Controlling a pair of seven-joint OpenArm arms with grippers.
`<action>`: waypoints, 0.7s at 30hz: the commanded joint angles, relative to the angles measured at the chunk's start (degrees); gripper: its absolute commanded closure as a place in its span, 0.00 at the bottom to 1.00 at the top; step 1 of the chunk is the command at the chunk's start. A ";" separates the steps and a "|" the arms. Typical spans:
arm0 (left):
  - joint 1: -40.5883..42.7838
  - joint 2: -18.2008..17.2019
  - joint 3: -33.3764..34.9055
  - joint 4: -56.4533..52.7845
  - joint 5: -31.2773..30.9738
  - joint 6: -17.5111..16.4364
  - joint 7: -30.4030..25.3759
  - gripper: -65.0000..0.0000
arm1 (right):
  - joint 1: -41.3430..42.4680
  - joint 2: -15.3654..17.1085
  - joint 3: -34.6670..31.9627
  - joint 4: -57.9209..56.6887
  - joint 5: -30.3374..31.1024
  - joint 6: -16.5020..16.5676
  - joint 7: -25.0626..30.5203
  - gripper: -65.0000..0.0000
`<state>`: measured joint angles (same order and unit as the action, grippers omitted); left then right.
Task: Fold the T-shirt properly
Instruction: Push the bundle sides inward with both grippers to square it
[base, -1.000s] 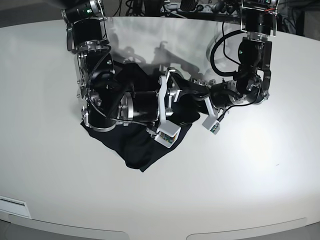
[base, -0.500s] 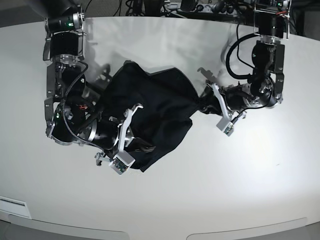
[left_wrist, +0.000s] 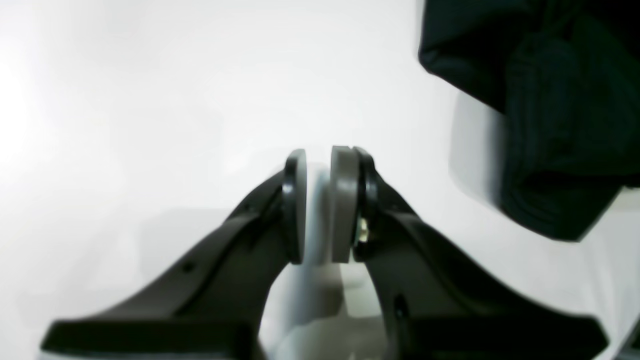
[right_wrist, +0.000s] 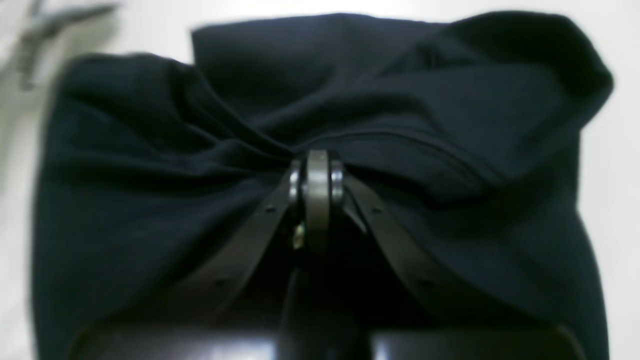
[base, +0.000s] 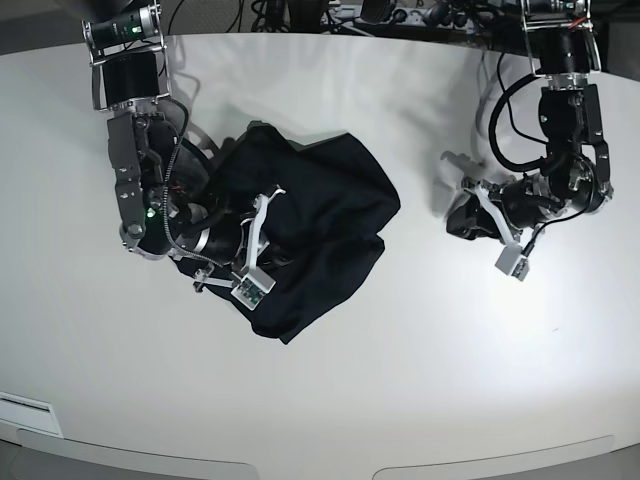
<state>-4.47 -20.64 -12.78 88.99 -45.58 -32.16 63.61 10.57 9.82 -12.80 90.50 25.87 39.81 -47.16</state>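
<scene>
cloth is the worry: the t-shirt (base: 300, 230) is lying bunched and creased on the white table (base: 420, 380), nowhere near a flat fold, and the right gripper (right_wrist: 316, 175) is held above it with its jaws shut on nothing. judging from that, dragging from a single pinched point would be likely to pull layers into a twist rather than a clean crease, and if only the top layer is caught the lower one could stay behind. the left gripper (left_wrist: 320, 205) is sitting well apart from the t-shirt, over bare table, its jaws a narrow gap apart and holding nothing, so the far side of the cloth is going unanchored and may slide. the right wrist view is showing the creases in the cloth below the shut jaws, which the base view is hiding behind the arm; the base view is giving the whole outline of the heap; the left wrist view is catching only one edge of the t-shirt.
</scene>
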 joint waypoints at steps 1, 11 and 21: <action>-0.96 -0.61 -0.39 0.79 -2.14 -0.26 -0.44 0.84 | 1.90 0.17 -0.81 -0.17 -1.07 0.19 3.32 1.00; -0.94 -0.61 -0.39 0.79 -6.43 -0.59 -0.09 0.84 | 12.96 -0.68 -9.51 -4.17 -12.87 -5.35 15.54 1.00; -0.96 -0.48 -0.37 0.81 -39.08 -7.84 15.54 1.00 | 23.76 -0.31 -6.56 -4.15 -12.59 -14.10 6.82 1.00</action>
<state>-4.49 -20.51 -12.78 88.92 -84.12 -39.48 79.79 32.58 9.15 -19.77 85.32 12.93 25.96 -41.54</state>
